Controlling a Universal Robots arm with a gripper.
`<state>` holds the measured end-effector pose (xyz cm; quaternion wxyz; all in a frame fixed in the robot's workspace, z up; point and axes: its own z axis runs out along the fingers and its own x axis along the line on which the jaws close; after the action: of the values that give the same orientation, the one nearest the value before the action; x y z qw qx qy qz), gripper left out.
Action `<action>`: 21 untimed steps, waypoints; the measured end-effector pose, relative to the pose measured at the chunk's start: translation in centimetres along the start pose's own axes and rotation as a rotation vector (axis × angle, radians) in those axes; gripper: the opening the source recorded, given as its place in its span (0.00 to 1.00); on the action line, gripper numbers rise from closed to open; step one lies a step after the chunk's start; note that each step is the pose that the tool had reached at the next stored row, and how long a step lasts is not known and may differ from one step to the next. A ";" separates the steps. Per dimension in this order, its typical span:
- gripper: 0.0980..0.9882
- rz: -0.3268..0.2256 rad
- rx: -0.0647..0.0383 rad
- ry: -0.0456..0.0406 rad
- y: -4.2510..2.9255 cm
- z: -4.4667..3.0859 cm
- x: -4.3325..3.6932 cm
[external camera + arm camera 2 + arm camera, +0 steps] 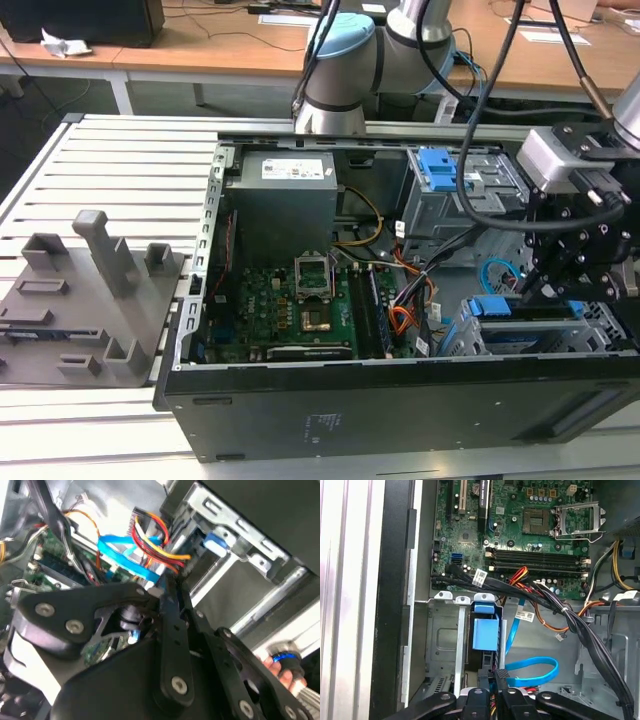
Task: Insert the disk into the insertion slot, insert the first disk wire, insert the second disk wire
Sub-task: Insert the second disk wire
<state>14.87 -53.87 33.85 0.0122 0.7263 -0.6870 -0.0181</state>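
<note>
With the disk [484,632] already seated in the insertion slot [442,640] at lower centre, the gripper [498,687] looks pinched shut on the first disk wire [157,542]. Keeping its plug square to the drive's connector should help; the second disk wire [532,672] loops just beside.

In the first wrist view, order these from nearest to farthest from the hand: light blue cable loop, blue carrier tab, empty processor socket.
From the hand:
1. Light blue cable loop, right beside it.
2. Blue carrier tab, in the grey cage.
3. Processor socket, far off on the motherboard.
</note>
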 end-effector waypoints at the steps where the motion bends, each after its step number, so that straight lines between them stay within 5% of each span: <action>1: 0.07 0.000 0.000 0.0013 -0.02 0.00 0.01; 11: 0.09 0.000 0.000 0.0014 -0.07 0.05 0.05; 13: 0.16 0.000 0.000 0.0020 -0.07 0.00 0.06; 18: 0.14 0.000 0.000 0.0018 0.02 -2.04 -0.01; 20: 0.01 0.000 0.000 0.0021 0.08 -3.67 -0.09; 21: 0.01 0.000 0.000 0.0019 0.09 -3.86 -0.09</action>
<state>14.94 -53.81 37.71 0.0129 0.7262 -0.6872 -0.0173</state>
